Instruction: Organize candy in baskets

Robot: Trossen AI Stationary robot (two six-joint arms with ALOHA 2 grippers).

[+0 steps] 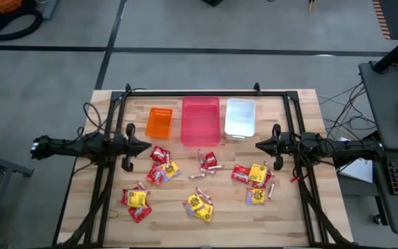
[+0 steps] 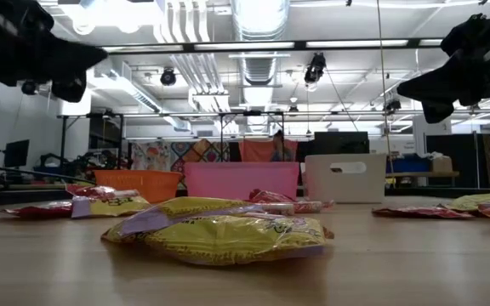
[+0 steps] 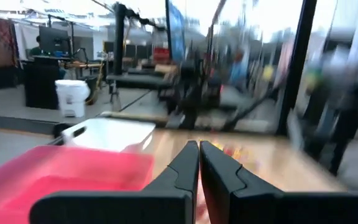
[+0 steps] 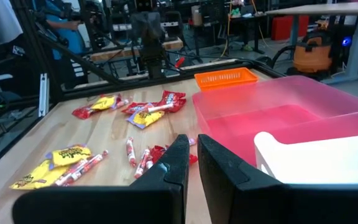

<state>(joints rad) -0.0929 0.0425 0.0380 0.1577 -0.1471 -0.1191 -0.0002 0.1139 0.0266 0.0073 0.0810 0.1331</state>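
On table – three baskets: orange, pink, white; left hand, right hand – both closed, empty.

1. In your left wrist view, the room and the far table are smeared with blur; the candy beyond the fingers is only a red-yellow smudge.
2. The pink basket is cut off by that picture's edge.
3. In your right wrist view, the white basket runs out of frame.
4. From above, print on the yellow packets is too small to read.
5. At table height, both arms are cropped by the top edge.
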